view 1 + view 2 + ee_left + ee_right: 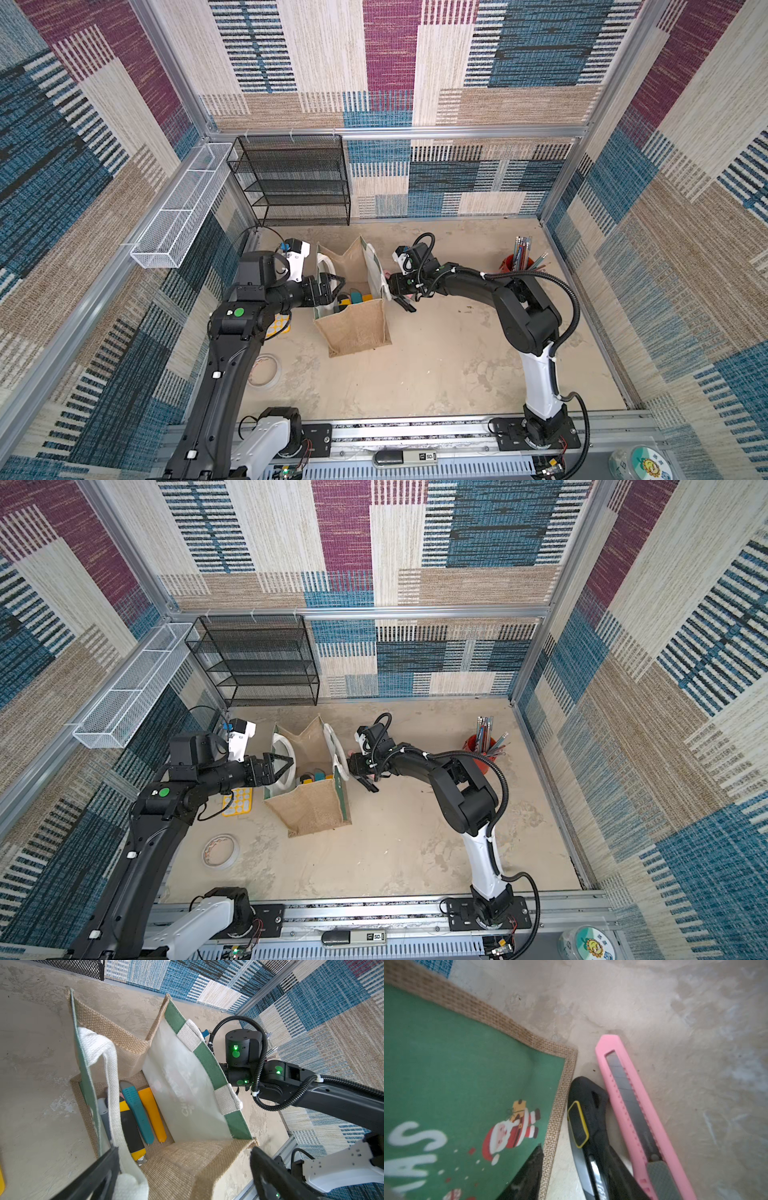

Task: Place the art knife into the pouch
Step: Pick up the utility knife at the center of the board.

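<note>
Several art knives (137, 1109) already lie inside the pouch (353, 328), yet a pink art knife (629, 1105) and a black art knife (591, 1126) are outside, just beside it, at the right gripper (400, 296), whose grip I cannot tell; the left gripper (286, 766) gapes wide.

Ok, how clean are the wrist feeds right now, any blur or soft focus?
Right wrist view: pink knife fairly sharp, white lettering on the pouch smeared and soft. Left wrist view: knives inside the pouch crisp, left claw fingers blurred at the frame edge.
</note>
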Controlling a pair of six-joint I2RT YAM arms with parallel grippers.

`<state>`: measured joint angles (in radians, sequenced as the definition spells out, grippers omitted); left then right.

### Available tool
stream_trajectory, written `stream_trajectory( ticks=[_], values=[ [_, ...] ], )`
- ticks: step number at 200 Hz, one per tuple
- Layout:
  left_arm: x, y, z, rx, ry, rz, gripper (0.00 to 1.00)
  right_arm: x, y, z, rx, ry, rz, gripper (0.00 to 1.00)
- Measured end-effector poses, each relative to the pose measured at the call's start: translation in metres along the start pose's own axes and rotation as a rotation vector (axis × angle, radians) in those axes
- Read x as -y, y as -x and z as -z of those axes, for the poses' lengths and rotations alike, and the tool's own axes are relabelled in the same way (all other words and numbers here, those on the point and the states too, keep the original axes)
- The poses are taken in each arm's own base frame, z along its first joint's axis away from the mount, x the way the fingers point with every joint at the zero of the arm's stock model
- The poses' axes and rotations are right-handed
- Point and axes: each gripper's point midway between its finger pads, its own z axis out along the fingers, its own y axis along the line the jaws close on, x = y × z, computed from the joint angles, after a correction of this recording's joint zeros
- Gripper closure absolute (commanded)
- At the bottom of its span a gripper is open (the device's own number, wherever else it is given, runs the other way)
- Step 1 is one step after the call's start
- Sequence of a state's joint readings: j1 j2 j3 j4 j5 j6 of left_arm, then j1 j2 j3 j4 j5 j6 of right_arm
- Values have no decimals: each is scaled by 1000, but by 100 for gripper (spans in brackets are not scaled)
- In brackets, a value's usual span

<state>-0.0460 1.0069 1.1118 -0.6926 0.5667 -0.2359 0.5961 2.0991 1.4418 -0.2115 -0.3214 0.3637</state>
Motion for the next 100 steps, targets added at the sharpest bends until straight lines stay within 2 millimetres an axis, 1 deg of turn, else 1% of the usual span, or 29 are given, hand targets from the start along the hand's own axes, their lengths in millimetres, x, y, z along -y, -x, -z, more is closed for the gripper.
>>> stream_trajectory(
  ticks=[48,67,100],
  values=[
    [-5,0,3,15,35,-5,1,5,2,-2,5,-61,33,47],
    [-7,0,3,17,45,-4,1,9,-4,-6,-14,-74,39,48],
    [-10,-1,3,21,62,-4,1,14,-10,-10,-26,-100,51,48]
  ],
)
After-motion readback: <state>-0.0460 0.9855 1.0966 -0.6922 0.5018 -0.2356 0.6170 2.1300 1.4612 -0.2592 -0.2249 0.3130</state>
